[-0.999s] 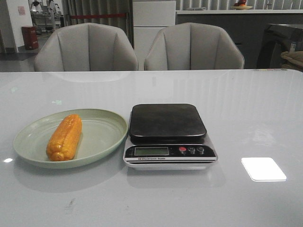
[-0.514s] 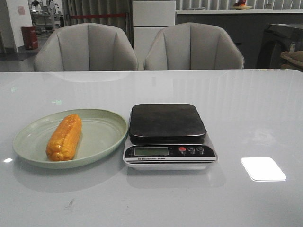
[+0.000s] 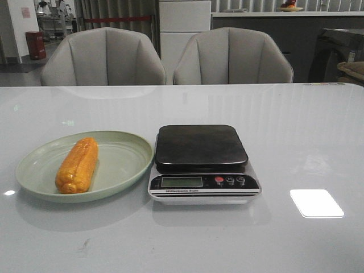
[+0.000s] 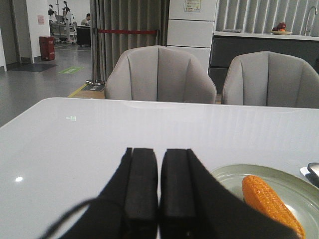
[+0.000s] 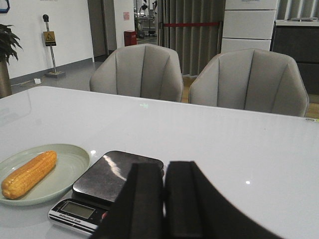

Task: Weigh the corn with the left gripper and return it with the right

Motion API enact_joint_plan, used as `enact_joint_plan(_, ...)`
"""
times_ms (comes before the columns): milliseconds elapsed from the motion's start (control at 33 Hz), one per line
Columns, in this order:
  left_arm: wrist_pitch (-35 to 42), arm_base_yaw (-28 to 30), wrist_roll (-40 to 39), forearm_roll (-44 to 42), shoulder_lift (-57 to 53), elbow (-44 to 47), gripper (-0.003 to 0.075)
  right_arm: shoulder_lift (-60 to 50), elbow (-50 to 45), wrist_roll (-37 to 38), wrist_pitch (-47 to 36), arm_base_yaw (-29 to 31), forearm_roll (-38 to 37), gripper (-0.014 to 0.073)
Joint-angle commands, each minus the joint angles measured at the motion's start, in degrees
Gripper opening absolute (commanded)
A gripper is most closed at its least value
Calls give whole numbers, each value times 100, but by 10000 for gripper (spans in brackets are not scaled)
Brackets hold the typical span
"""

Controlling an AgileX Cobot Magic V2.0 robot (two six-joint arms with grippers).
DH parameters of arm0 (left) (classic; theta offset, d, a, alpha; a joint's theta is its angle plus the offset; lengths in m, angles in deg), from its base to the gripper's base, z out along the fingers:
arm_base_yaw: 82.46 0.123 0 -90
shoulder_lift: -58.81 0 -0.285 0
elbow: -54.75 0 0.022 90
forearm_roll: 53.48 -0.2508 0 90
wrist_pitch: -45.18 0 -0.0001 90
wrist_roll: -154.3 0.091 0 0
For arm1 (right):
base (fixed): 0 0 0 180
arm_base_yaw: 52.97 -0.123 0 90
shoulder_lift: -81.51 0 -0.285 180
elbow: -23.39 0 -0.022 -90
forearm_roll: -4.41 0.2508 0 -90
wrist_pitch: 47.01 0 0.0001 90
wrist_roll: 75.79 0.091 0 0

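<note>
The orange-yellow corn (image 3: 78,164) lies lengthwise on the pale green plate (image 3: 125,156) at the table's left. It also shows in the left wrist view (image 4: 271,204) and the right wrist view (image 5: 29,174). A kitchen scale (image 3: 202,162) with an empty dark platform stands just right of the plate. Neither gripper shows in the front view. My left gripper (image 4: 159,153) is shut and empty, held above the table short of the plate (image 4: 294,181). My right gripper (image 5: 164,167) is shut and empty, held to the near right of the scale (image 5: 107,181).
Two grey chairs (image 3: 105,57) (image 3: 233,57) stand behind the table's far edge. A bright light reflection (image 3: 316,203) lies on the glossy white table (image 3: 301,142) right of the scale.
</note>
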Motion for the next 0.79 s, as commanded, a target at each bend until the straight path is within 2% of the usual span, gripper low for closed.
enact_joint_plan(0,489,5,-33,48,-120,181,114,72,150,-54,-436,-10,35,165)
enact_joint_plan(333,489,5,-33,48,-120,181,114,72,145,-54,-449,-10,35,165)
enact_joint_plan(484,489,5,-33,48,-120,181,114,72,42,-6,-656,101,-578,165)
enact_joint_plan(756,489,5,-33,48,-120,181,114,67,-504,1280,-1377,1015,-1493,165)
